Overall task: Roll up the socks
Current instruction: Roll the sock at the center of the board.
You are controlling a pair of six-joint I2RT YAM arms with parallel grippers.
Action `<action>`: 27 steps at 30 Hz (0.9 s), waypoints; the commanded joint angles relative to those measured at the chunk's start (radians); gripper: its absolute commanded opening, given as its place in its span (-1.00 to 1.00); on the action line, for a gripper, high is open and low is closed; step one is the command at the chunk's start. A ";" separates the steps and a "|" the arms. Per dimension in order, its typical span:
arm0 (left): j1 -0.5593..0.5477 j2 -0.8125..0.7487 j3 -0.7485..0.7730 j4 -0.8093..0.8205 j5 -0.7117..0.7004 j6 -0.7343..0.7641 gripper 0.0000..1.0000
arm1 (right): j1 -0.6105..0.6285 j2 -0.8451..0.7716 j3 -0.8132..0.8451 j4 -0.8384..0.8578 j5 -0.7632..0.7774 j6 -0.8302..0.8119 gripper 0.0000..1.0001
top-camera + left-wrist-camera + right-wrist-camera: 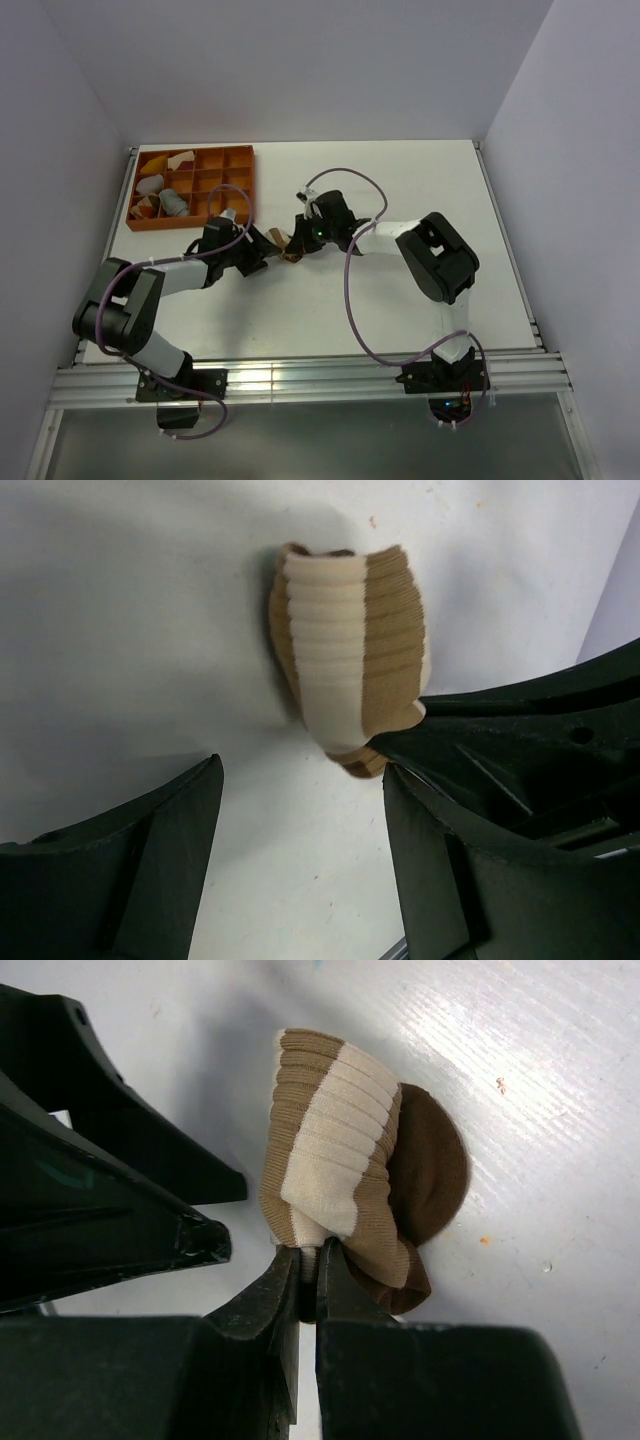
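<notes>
step: rolling the striped sock (292, 248). We judge the bundle mostly formed, with the cuff not yet tucked.
sock place: mid-table, lying on the white surface between the two grippers.
right gripper (308, 1260): clamped on a thin fold at the sock's edge, fingers nearly touching.
left gripper (300, 810): released, fingers spread with nothing between them. The sock sits just past the tips.
how to do it well: we'd pin the fold firmly with the right, bring the left in low, straddle the whole bundle across its ribs, and close on all layers rather than one.
risk: a loose pinch lets the roll spring open.
arm pose: both arms reach inward to the centre, wrists low, grippers facing each other. The right elbow sits high on the right.
grey sock (172, 203): probably the grey bundle in the orange tray (245, 190), far left. It is too small for us to be sure.
</notes>
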 commanded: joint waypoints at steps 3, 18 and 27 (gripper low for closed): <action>-0.023 0.037 -0.025 0.194 -0.023 -0.065 0.39 | -0.009 0.036 0.008 -0.050 -0.096 0.044 -1.00; -0.026 0.108 -0.069 0.285 -0.074 -0.139 0.40 | -0.053 0.085 -0.036 0.112 -0.257 0.193 -1.00; -0.033 0.175 -0.075 0.332 -0.036 -0.161 0.41 | -0.067 0.108 -0.052 0.170 -0.294 0.254 -1.00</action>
